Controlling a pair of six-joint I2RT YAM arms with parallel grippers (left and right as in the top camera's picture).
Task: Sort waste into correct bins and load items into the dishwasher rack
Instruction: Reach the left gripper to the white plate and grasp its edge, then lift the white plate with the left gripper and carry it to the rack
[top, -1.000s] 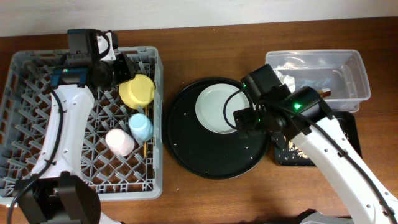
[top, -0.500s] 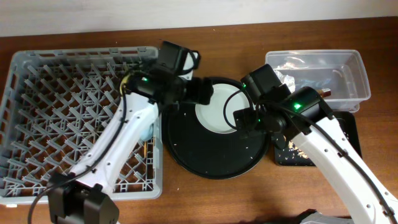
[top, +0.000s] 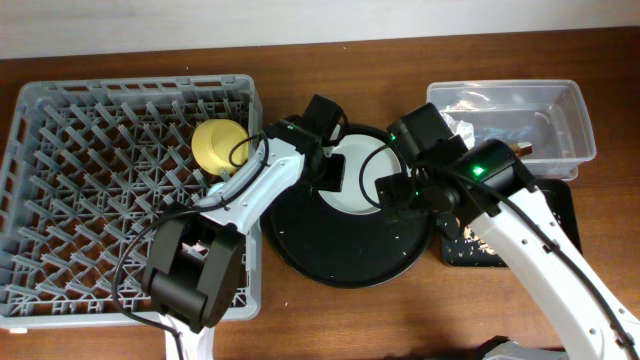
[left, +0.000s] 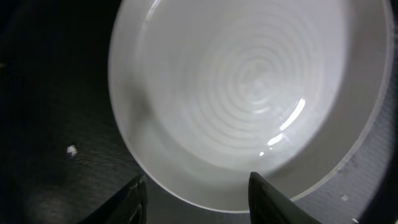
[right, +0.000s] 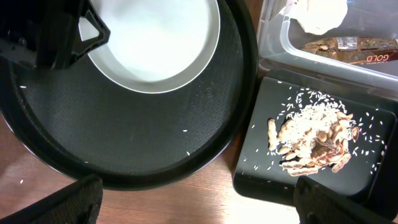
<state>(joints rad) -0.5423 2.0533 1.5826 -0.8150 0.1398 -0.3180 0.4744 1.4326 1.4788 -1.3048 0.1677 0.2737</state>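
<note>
The pale plate lies on the round black tray. It fills the left wrist view. My left gripper is open, its fingers either side of the plate's near rim; from overhead it sits at the plate's left edge. The yellow bowl rests in the grey rack. My right gripper is open and empty above the table between the round tray and the black bin, which holds food scraps. The clear tub holds the tissue and wrapper. The cups and chopsticks are hidden under my left arm.
Loose crumbs lie scattered on the round black tray and around the scraps in the black bin. The right arm crosses over the round tray's right edge and part of the black bin. The clear tub stands at the back right.
My left arm has swung from the rack's back over to the plate on the round tray. The yellow bowl now shows in the rack. The right arm has not moved.
</note>
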